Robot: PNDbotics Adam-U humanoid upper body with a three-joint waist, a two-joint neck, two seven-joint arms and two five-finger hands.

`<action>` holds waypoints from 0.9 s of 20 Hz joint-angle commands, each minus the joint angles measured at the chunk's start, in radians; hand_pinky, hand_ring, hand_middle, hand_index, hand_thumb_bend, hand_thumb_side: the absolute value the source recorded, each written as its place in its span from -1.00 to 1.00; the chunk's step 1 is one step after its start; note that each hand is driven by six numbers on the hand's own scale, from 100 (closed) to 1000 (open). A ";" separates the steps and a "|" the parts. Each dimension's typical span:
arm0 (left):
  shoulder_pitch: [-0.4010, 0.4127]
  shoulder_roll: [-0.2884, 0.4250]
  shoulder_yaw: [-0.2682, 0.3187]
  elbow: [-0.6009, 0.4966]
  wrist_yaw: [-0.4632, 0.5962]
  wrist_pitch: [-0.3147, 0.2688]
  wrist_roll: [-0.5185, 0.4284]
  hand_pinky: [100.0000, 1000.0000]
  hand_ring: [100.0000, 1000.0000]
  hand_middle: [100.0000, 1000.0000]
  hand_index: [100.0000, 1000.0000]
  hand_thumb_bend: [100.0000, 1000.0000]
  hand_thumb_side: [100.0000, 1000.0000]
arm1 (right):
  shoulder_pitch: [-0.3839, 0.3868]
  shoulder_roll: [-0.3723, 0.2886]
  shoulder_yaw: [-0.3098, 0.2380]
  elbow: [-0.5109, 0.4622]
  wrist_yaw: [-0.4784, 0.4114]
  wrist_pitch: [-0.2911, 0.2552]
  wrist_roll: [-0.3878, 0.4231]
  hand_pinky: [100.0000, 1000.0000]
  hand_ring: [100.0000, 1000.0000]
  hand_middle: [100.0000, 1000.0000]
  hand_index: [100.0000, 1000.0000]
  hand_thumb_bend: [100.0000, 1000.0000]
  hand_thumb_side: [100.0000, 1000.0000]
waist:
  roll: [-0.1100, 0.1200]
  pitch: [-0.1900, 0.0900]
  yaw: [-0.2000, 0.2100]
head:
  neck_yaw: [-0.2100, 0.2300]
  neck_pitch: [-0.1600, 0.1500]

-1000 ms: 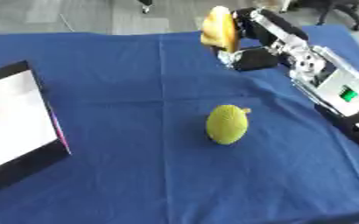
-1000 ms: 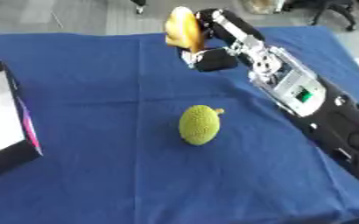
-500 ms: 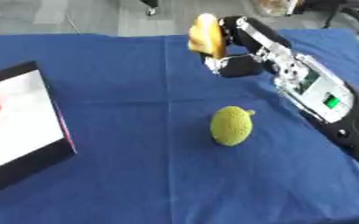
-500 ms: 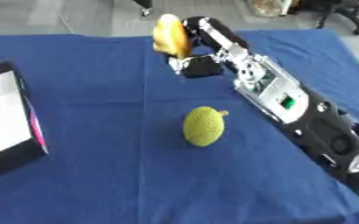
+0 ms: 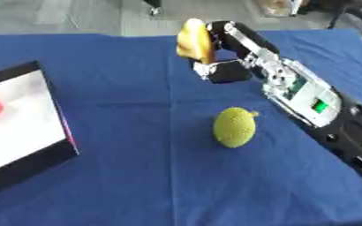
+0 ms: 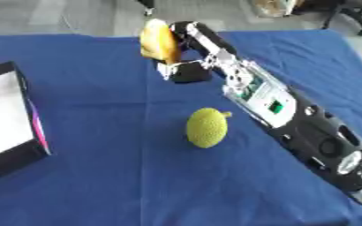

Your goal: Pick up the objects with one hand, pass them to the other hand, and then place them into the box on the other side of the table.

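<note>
While its fingers curl round a yellow fruit (image 5: 193,40), the right hand (image 5: 224,53) hangs above the far middle of the table (image 5: 137,176), arm stretched in from the right. The lift clears the cloth and carries the fruit toward the centre, which I judge suits a handover; the left hand shows in neither view. The fruit is chunky, angular and ridged, perhaps a star fruit; I cannot tell for sure. Near the table's middle, well apart from the hand, lies a green fruit (image 5: 234,127), oval, rough and pebbled, with a short stem at its upper right, waiting its turn. The box (image 5: 22,128) sits at the left edge, dark-rimmed with a pale inside and something red within. The cloth is plain blue, with a crease.
</note>
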 commanded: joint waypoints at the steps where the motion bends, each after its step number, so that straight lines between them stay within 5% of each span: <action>1: -0.034 -0.004 -0.023 -0.008 -0.019 -0.004 -0.048 0.73 0.67 0.56 0.44 -1.00 -0.01 | -0.023 -0.009 0.005 -0.023 0.001 -0.005 0.001 0.33 0.36 -0.09 0.10 -1.00 -1.00 | 0.015 -0.023 0.005 | -0.002 0.006; 15: -0.074 -0.091 -0.139 0.009 -0.105 0.058 -0.211 0.71 0.66 0.55 0.48 -0.84 0.12 | -0.042 0.014 0.037 -0.008 0.069 -0.048 -0.019 0.33 0.36 -0.09 0.10 -1.00 -1.00 | 0.023 -0.013 0.030 | -0.009 0.006; 16: -0.075 -0.097 -0.141 0.016 -0.105 0.060 -0.218 0.71 0.66 0.54 0.48 -0.84 0.12 | -0.042 0.016 0.039 -0.007 0.073 -0.050 -0.021 0.33 0.36 -0.09 0.10 -0.77 -1.00 | 0.023 -0.013 0.031 | -0.010 0.006; 17: -0.078 -0.103 -0.148 0.023 -0.101 0.063 -0.227 0.71 0.66 0.55 0.50 -0.79 0.15 | -0.043 0.019 0.042 -0.005 0.079 -0.050 -0.019 0.33 0.36 -0.09 0.10 -1.00 -1.00 | 0.023 -0.012 0.032 | -0.011 0.006; 18: -0.083 -0.108 -0.157 0.029 -0.111 0.064 -0.235 0.71 0.66 0.55 0.50 -0.77 0.15 | -0.044 0.022 0.046 -0.002 0.086 -0.050 -0.018 0.33 0.36 -0.09 0.10 -1.00 -1.00 | 0.023 -0.011 0.033 | -0.013 0.006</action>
